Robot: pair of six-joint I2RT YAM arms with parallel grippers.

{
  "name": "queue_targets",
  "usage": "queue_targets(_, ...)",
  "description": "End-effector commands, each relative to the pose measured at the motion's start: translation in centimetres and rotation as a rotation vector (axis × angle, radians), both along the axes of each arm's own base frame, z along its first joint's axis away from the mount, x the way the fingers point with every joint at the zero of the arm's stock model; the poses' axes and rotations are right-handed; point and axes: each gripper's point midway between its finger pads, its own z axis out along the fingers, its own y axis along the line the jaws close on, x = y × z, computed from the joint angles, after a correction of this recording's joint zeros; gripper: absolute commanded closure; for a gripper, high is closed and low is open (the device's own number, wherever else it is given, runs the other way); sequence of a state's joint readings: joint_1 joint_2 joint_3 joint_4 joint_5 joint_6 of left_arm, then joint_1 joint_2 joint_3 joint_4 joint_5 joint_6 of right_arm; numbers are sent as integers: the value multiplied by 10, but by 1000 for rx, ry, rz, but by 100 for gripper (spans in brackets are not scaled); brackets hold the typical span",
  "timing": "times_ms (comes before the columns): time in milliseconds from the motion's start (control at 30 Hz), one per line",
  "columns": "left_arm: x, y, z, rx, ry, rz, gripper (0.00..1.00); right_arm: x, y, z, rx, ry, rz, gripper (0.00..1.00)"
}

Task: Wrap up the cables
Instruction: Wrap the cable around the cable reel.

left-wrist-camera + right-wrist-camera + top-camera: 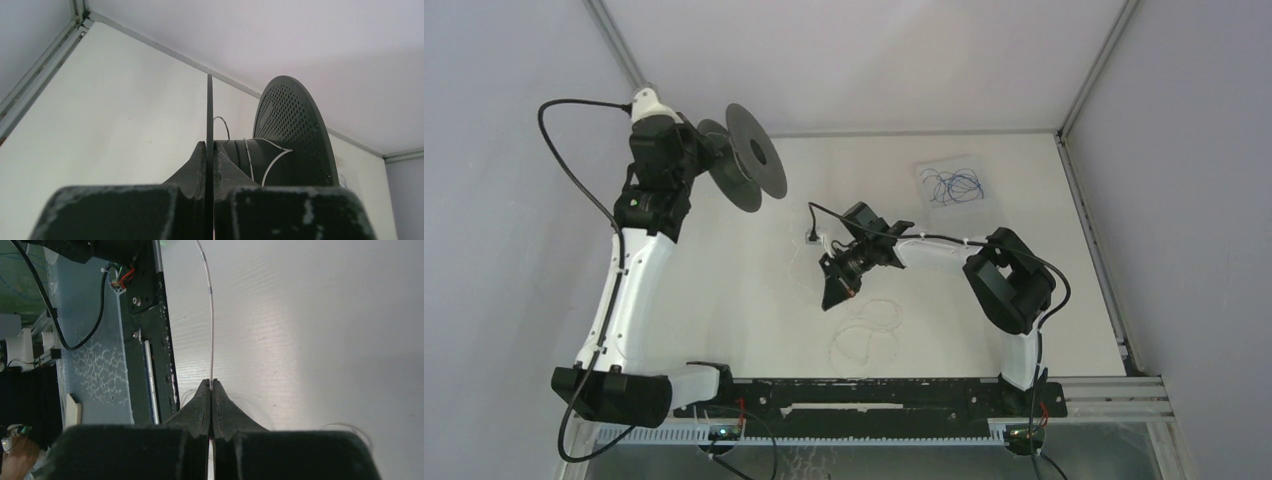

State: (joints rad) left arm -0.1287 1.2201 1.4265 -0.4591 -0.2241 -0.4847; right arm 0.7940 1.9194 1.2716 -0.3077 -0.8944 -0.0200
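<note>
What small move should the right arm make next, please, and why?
Probably carry the right tool, shut on the cable, toward the spool that the left tool clamps by one flange, to lay another turn on its hub; only a few turns sit there and loose loops lie on the table.

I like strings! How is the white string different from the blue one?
The white cable lies in loose, wide loops near the arms' bases; the blue wire is a small tangle at the far right. The right end effector pinches the cable; nothing touches the blue wire. Both are thin and bendy.
</note>
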Motion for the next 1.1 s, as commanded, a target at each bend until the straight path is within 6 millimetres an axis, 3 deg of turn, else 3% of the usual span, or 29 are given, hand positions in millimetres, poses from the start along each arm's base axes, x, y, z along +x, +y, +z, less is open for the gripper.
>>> queue_targets(0,-3,12,76,-121,-204,23,100,-1,-6,2,11,-47,30,100)
queue_targets(100,-3,18,77,-93,-208,44,100,-10,-8,7,20,-61,68,100)
queue_targets(200,1,30,72,-32,-204,91,100,-21,-5,31,62,-140,119,100)
queue_targets(433,7,39,54,160,-198,156,100,-42,-5,113,153,-263,207,100)
queue_targets(700,10,16,30,320,-186,134,100,-45,-9,199,251,-375,214,100)
queue_targets(867,10,-1,11,402,-181,74,100,-27,-18,254,326,-481,123,100)
queue_targets(1067,1,-39,-7,527,-198,-68,100,32,-40,310,375,-576,-89,100)
